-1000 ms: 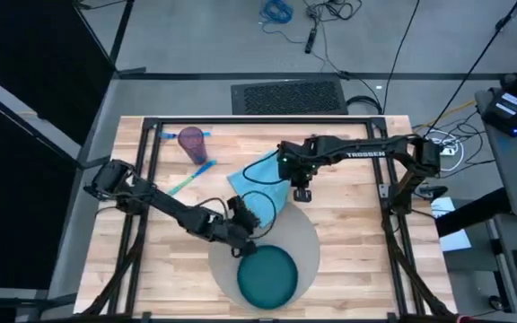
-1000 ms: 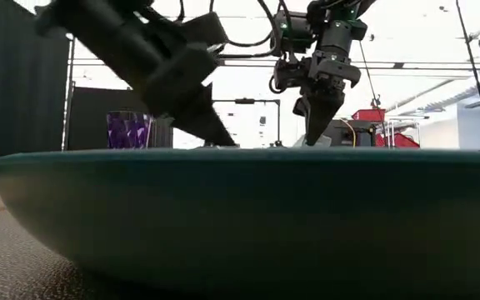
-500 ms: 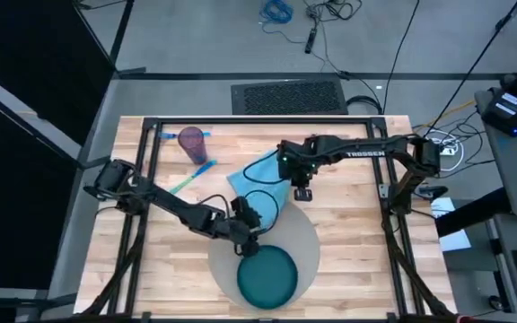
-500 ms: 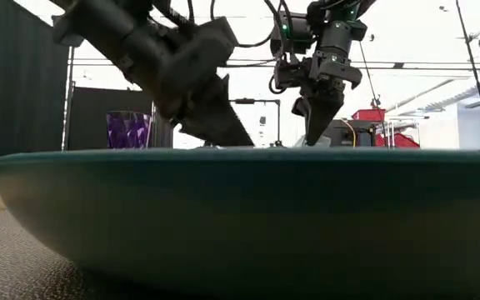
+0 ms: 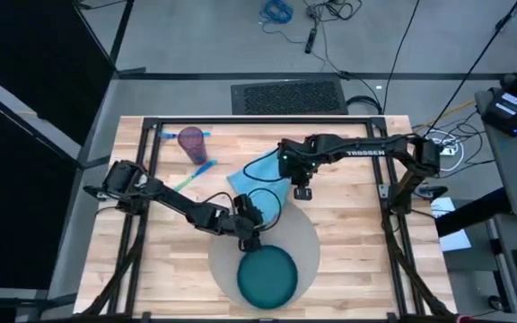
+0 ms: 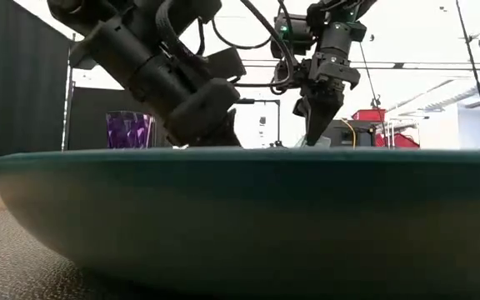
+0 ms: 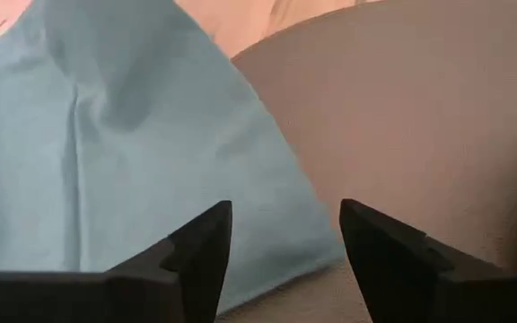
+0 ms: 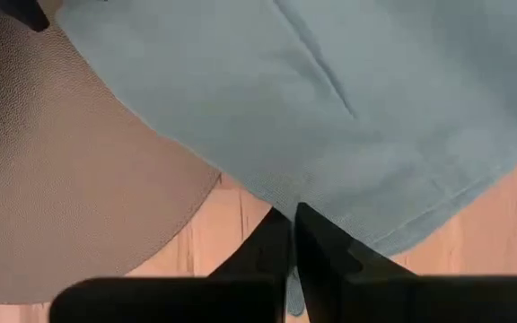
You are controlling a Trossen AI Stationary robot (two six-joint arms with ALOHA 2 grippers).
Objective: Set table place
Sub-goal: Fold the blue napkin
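Right gripper (image 8: pixel 292 235) is pinching the napkin (image 8: pixel 330 99) edge; left gripper (image 7: pixel 285 242) (fingers spread) is hovering over the placemat (image 7: pixel 420 117).

Purple tumbler (image 5: pixel 192 141), light blue napkin (image 5: pixel 260 184), teal plate (image 5: pixel 267 277), floor vent (image 5: pixel 289 97)

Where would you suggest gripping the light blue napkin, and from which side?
Probably by a free edge, from above: the napkin lies flat, one corner over the grey placemat. The right gripper is shut at such an edge; the left gripper is open at that corner.
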